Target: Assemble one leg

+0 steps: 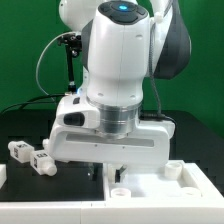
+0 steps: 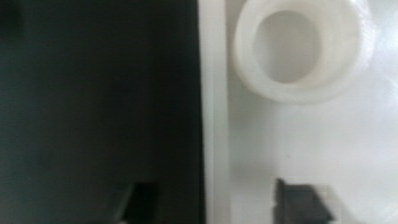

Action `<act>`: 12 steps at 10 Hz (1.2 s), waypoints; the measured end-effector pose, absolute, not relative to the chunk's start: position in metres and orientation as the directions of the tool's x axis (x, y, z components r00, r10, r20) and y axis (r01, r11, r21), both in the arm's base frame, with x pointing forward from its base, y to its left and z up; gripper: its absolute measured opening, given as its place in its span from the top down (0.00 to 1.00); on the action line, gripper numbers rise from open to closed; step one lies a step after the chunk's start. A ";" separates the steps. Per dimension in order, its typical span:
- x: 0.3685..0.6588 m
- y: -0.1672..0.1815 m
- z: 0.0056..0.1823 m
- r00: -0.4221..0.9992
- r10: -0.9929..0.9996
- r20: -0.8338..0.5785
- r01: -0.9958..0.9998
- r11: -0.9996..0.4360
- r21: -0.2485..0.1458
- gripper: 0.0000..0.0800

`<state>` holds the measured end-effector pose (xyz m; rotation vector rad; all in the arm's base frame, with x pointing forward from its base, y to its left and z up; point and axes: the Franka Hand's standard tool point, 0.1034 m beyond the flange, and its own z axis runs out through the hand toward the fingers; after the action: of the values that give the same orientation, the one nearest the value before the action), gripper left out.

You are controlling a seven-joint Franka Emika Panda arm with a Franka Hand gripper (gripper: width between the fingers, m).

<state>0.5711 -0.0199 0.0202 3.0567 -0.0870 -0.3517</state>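
Presently:
- Exterior view: gripper [image 1: 118, 171] low over the panel [image 1: 165, 192]; leg [image 1: 42, 160] lying loose on the table at the exterior view's left, well apart from it.
- Wrist view: fingers [image 2: 299, 198] partly open, nothing between them; corner socket [image 2: 294, 50] apparently vacant.
- Status: leg seemingly neither grasped nor fitted.

I stand in a robotics lab: a plain green backdrop [image 1: 20, 50] behind a matte black table [image 1: 20, 125], a cabled black stand [image 1: 68, 60] far back at the exterior view's left, and tagged white pegs [image 1: 42, 161] lying near it.
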 end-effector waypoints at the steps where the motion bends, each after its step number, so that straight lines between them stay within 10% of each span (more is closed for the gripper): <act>1: 0.569 -0.020 0.035 0.970 -0.043 -0.240 -0.030 -0.998 0.059 0.53; 2: 0.561 -0.019 0.060 0.964 -0.030 -0.264 -0.018 -0.999 0.047 0.28; 4: 0.554 -0.018 0.099 0.941 -0.025 -0.336 -0.014 -0.999 0.035 0.20; 12: 0.519 -0.065 0.106 0.779 0.548 -0.305 0.537 -0.834 -0.127 0.19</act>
<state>0.5186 -0.0649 0.1060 2.9940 0.9136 -0.5302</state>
